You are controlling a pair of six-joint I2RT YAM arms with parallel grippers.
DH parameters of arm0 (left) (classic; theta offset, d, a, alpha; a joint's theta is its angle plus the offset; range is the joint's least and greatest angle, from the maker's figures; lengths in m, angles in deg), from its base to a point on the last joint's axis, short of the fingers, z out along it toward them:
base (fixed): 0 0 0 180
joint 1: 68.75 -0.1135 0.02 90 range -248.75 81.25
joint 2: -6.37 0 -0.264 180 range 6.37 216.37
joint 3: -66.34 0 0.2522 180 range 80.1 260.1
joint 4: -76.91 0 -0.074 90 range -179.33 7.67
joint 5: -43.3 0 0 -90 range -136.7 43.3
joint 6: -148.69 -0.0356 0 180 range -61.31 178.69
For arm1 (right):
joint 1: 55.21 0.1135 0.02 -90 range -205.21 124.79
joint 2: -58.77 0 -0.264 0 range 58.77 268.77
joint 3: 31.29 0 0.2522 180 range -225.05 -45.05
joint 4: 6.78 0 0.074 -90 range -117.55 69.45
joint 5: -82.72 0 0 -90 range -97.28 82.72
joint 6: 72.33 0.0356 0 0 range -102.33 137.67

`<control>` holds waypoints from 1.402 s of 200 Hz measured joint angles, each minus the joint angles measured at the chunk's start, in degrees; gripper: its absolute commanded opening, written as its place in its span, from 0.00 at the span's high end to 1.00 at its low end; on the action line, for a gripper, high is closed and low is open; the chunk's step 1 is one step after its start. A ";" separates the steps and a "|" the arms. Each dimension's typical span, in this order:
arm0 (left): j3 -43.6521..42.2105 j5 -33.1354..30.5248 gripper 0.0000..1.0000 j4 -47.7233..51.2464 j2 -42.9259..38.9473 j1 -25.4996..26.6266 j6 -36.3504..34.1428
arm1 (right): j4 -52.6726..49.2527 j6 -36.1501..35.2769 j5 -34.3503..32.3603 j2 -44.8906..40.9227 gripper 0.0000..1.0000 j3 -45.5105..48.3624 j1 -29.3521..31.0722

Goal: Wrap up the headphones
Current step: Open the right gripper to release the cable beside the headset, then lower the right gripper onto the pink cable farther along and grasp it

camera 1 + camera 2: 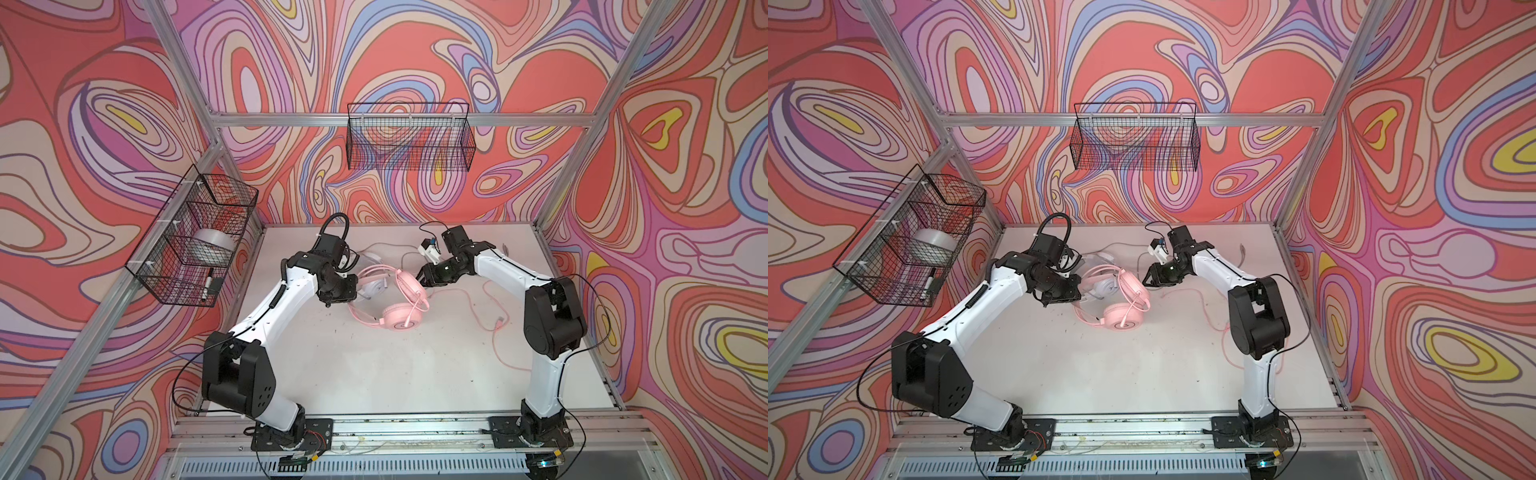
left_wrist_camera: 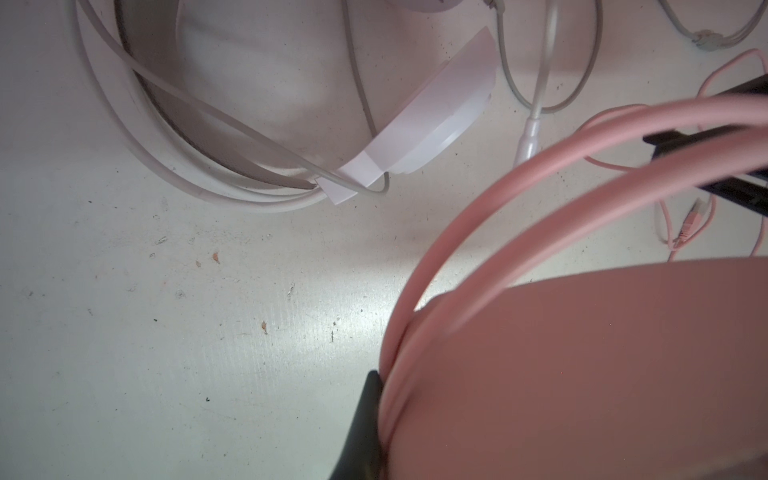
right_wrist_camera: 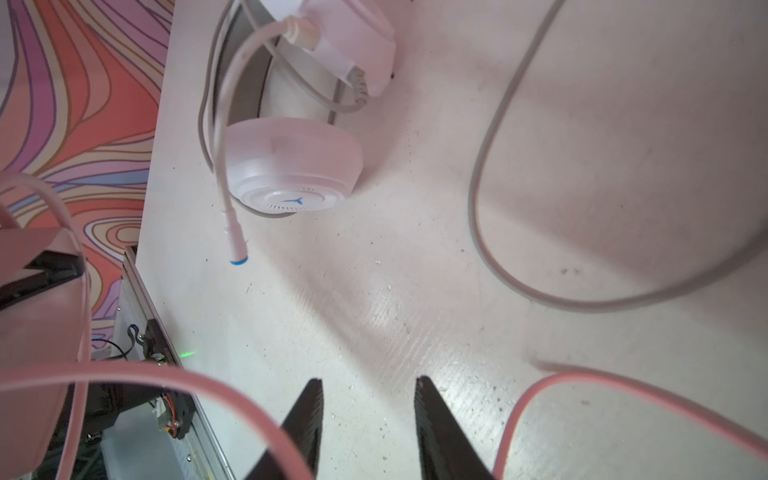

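Pink headphones (image 1: pixel 403 318) sit in the middle of the white table (image 1: pixel 374 374), with one ear cup lying flat. The left gripper (image 1: pixel 353 291) pinches them tight at the arch of the headband, away from both ear cups. The white headphones (image 3: pixel 291 166) lie just behind, on the table. The right gripper (image 3: pixel 368 382) is close to the pink ones, its fingers partway apart with nothing between them. The pink cable (image 1: pixel 494 332) lies loose on the right.

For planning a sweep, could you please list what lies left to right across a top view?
Black wire basket on the left wall → pink over-ear headphones → pink cable's plug end → right arm's black elbow joint.
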 measured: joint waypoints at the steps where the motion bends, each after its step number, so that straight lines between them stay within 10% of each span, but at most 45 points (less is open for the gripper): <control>1: -0.02 0.00 1.00 -0.02 -0.02 0.00 0.00 | 0.00 -0.09 -0.04 -0.09 0.51 0.13 -0.02; 86: -1.11 -0.02 1.00 -0.61 0.00 -0.07 0.48 | -3.08 -2.03 -3.10 -11.58 0.19 5.92 -2.23; 280: -0.59 0.02 1.00 -0.68 1.62 -0.13 1.86 | -15.02 3.08 -32.68 -5.70 0.50 12.70 -8.17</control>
